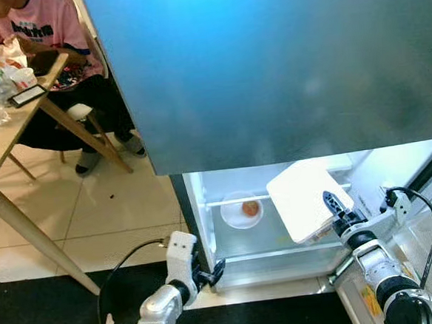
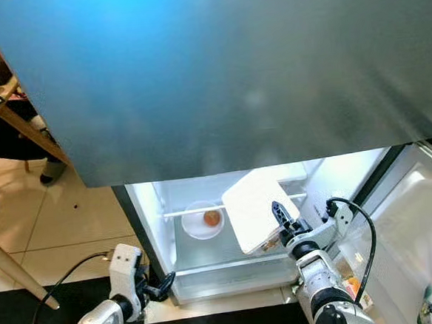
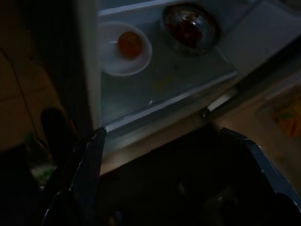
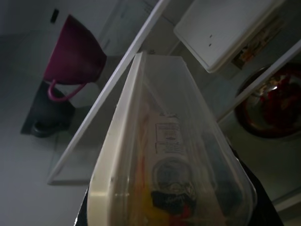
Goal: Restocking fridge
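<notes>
The left gripper hangs low before the open fridge's bottom edge, its jaws spread wide and holding nothing. The right gripper has its jaws closed on a white-lidded clear food container, tilted and held just inside the fridge opening above the glass shelf. Farther in on that shelf sits a white bowl holding an orange fruit, with a pink cup on a higher shelf.

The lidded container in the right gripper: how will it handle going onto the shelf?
The container looks like stiff clear plastic with a white lid, so it should keep its shape. The right gripper holds it tilted by one end, so it may pivot or slip. Contents probably shift.
</notes>
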Controlling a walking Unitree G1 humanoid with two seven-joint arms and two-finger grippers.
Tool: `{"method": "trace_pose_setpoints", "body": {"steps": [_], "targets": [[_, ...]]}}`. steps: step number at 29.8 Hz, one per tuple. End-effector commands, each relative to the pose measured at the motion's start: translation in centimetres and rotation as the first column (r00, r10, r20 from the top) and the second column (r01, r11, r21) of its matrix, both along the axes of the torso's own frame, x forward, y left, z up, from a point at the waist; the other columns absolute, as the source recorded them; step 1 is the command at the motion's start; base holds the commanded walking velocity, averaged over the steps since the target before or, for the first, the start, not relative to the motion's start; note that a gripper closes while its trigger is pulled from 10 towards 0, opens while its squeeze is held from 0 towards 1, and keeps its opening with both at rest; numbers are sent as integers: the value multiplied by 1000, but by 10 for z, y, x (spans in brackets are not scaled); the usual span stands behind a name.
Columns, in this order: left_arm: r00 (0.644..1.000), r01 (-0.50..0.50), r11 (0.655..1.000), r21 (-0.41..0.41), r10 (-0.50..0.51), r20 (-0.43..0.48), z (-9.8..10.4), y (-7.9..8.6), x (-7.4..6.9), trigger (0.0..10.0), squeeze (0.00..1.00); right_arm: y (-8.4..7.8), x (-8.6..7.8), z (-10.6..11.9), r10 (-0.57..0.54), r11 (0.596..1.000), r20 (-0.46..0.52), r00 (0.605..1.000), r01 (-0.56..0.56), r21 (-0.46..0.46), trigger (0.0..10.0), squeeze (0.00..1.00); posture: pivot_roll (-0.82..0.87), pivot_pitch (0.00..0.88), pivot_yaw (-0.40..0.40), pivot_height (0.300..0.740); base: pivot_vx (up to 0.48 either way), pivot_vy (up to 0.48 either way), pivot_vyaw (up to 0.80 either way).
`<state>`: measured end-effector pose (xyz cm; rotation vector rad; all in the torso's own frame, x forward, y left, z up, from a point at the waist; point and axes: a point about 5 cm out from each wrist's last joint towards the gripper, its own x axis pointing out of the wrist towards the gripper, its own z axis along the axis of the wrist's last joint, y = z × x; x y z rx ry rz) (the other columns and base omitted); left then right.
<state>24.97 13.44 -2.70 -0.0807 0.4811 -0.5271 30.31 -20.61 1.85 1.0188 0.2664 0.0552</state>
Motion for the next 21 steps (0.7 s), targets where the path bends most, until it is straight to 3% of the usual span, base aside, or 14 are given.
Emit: {"method": "trace_pose_setpoints", "body": {"steps": [1,6,12,21], "targets": [[1000,19,1000,17,-19,10,0,-3,-1,10000,0,-1,-3,-3,-23,999,-4,1000,23,26,10000,0,-10,88,53,736,0,0,0],[999,33,999,8,-34,38,3,-9,1,10000,0,1,-3,-3,-28,999,-10,1000,28,32,10000,0,5,97,42,711,0,0,0],[993,67,998,-6,-66,100,12,-23,7,10000,0,8,10,9,-20,998,37,999,17,58,10000,0,-11,98,50,681,0,0,0],[989,94,996,1,-93,111,12,-26,6,10000,0,14,7,7,-18,996,61,998,13,87,10000,0,-13,104,74,646,0,0,0]]}}
